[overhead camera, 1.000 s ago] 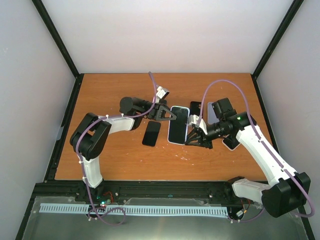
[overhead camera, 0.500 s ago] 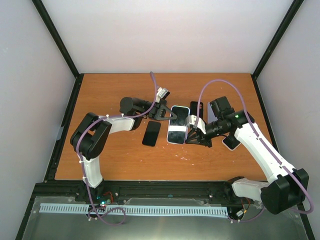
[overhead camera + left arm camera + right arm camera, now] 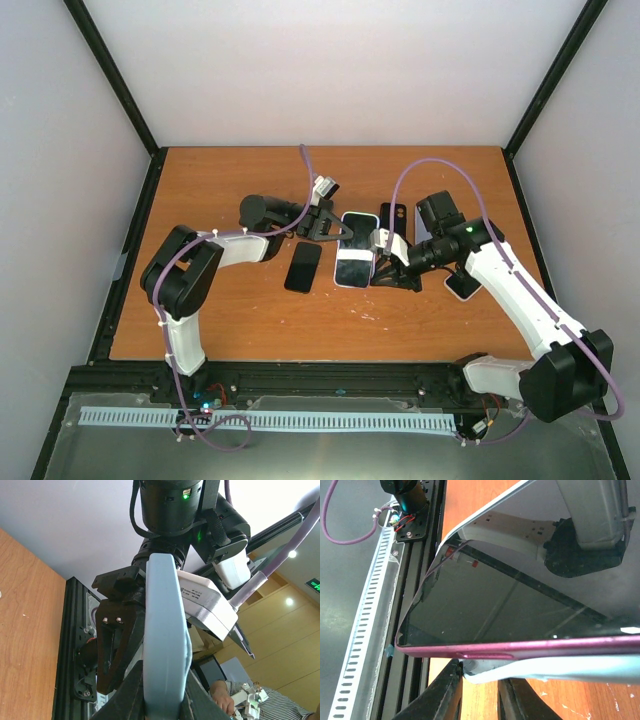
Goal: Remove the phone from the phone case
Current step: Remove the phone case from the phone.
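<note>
Phone [image 3: 485,610] — magenta edge bared above case [image 3: 555,672].

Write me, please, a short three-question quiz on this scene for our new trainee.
1. True or false: the left claw is shut on the blue case.
2. The phone's rim in the right wrist view is: A magenta, B green, C white.
3. On which side of the case does the black phone on the table lie?
Key: 1 true; 2 A; 3 the left arm's side.
</note>
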